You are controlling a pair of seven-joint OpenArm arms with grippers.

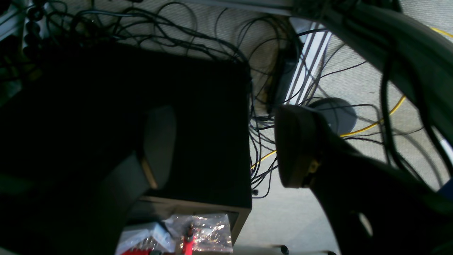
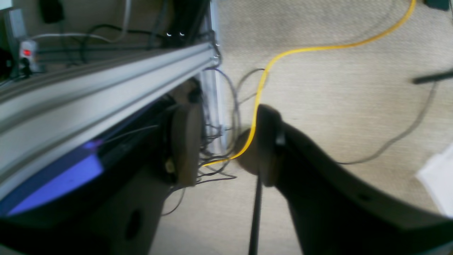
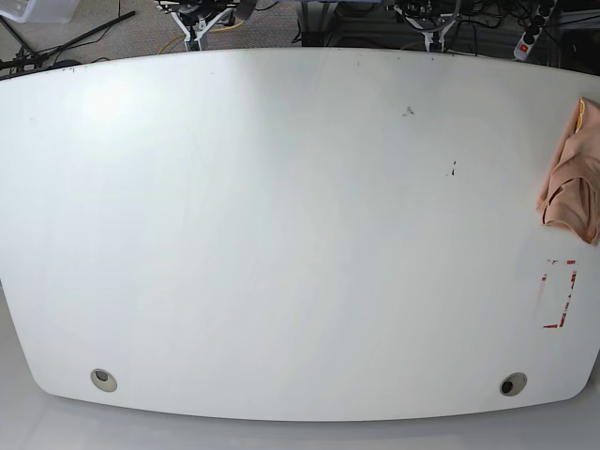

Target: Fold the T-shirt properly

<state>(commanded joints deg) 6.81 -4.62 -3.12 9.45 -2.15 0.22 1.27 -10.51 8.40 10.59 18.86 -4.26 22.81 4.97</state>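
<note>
The peach-pink T-shirt (image 3: 574,178) lies bunched at the far right edge of the white table (image 3: 281,234) in the base view, partly cut off by the frame. Neither arm shows in the base view. In the left wrist view my left gripper (image 1: 219,148) is open and empty, hanging off the table over a dark box and floor cables. In the right wrist view my right gripper (image 2: 226,148) is open and empty, beside an aluminium frame rail, above carpet. The shirt shows in neither wrist view.
A red dashed rectangle mark (image 3: 559,292) is on the table near the right edge. Two round holes (image 3: 104,379) (image 3: 511,384) sit near the front edge. A yellow cable (image 2: 283,53) and tangled black cables (image 1: 269,106) lie on the floor.
</note>
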